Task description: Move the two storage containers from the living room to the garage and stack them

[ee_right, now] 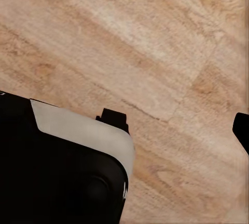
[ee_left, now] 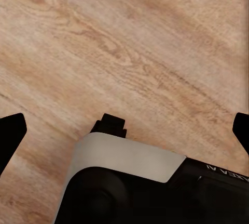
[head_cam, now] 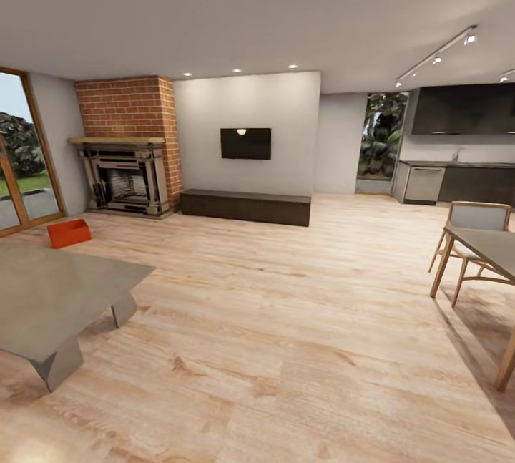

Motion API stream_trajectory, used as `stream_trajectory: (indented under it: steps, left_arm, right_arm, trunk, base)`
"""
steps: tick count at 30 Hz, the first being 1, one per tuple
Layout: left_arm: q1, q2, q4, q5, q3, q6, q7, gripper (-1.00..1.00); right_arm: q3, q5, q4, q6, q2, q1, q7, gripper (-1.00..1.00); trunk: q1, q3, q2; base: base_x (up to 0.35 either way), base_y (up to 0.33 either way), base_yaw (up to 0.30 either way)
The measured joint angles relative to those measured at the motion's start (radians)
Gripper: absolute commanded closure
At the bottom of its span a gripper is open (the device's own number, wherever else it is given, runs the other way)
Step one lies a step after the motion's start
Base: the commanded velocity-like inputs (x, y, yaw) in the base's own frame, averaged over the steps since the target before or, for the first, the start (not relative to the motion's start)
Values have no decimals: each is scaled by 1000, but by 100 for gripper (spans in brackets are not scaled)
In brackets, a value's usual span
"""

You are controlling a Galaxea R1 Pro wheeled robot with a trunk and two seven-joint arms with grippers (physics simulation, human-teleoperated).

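Both pincers, left (ee_left: 124,130) and right (ee_right: 241,130), point down at light wood plank floor (head_cam: 286,320), apparently wide, empty. Orange-red ribbed plastic bin (head_cam: 69,232) near red-brick fireplace (head_cam: 129,144).

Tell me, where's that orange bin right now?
In the head view, one storage container sits on the wood floor at far left, before the brick fireplace.

Grey low table (head_cam: 50,298), lower left of the head view: near side cut by the frame edge; wooden dining table (head_cam: 493,248) at the right edge: only one corner and two legs visible; chair (head_cam: 476,223) behind it partly covered; kitchen counter (head_cam: 458,180), far right: details too small to tell; left gripper (ee_left: 124,135): fingers (ee_left: 10,135) cut by the frame sides, one at each; right gripper (ee_right: 155,125): one dark fingertip (ee_right: 243,129) showing at the frame edge, spacing unreadable.
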Motion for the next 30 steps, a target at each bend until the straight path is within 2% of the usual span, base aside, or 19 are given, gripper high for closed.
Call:
stream_trajectory:
  steps: [30]
  left_arm:
    - [0, 2, 0, 0, 0, 0, 0, -100]
  right_arm:
    - [0, 0, 0, 0, 0, 0, 0, -100]
  trunk:
    - [0, 0, 0]
  base:
    - [321, 0, 0]
